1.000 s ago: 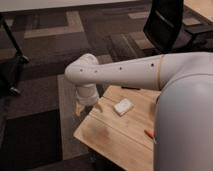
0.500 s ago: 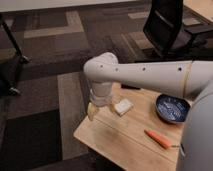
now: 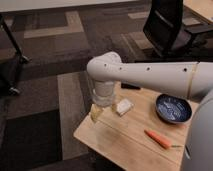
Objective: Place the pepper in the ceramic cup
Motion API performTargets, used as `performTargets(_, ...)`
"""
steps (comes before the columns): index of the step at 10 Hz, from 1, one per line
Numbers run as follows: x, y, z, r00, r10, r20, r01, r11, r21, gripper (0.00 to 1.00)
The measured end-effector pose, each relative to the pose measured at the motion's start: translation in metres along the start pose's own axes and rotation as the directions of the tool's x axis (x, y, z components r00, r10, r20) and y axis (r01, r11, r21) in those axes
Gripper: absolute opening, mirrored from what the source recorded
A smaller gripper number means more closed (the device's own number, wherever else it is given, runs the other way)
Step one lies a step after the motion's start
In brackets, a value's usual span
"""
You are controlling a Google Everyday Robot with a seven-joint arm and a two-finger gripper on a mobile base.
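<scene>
Office floor of dark carpet [image 3: 50, 60] tiles with paler grey strips. A black office chair [image 3: 167, 25] stands beyond the ceramic cup, well apart from it. In the foreground is a light wooden surface [image 3: 117, 142] carrying everything of interest.

Ceramic cup [image 3: 173, 108]: wide, shallow, dark blue with a pale pattern inside. It sits upright and looks empty, mouth open to the ceiling, so a drop from above would do.

Pepper [image 3: 159, 139]: slender, orange-red, lying flat on the surface just in front of the cup, nearer the camera, with the stem end pointing away to the right. It is apart from the cup, not touching it. It lies free with bare wood on both long sides, which leaves room for a pinch across its width.

White block [image 3: 123, 106]: small and rectangular, left of the cup, resting flat. Not part of the job.

Arm [image 3: 150, 75]: a thick white tube that reaches across behind the cup and bends down past the block.

Claw [image 3: 96, 113]: pale, hanging well above the surface's far-left corner, on the other side of the block from the cup and well apart from the pepper. It carries nothing that I can see. It is partly open.

Judgement: the grasp is not yet begun. The claw is off to the left of the pepper, so the next move calls for a sweep right and toward the camera and a descent onto the pepper. Risk: the pepper is thin and may roll or slip from a shallow pinch
</scene>
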State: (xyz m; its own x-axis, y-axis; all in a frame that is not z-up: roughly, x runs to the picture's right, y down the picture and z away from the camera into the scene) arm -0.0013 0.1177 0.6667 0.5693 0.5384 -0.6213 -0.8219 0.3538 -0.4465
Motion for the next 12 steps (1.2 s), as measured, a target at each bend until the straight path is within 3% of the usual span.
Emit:
performTargets(3,0.012,-0.023,0.010,1.000,0.010,-0.014,-0.010,1.000,0.006,0.65)
performTargets(4,0.020,-0.035,0.015,0.999,-0.021,-0.031,0.022,0.999,0.025,0.65)
performTargets(6,0.050,-0.060,0.022,0.988,-0.094,-0.125,0.106,0.990,0.093,0.65)
performTargets(8,0.067,-0.076,0.023,0.977,-0.132,-0.168,0.155,0.979,0.134,0.65)
performTargets(10,0.083,-0.091,0.028,0.976,-0.151,-0.157,0.172,0.976,0.133,0.65)
performTargets(12,0.099,-0.120,0.032,0.965,-0.232,-0.122,0.249,0.957,0.148,0.65)
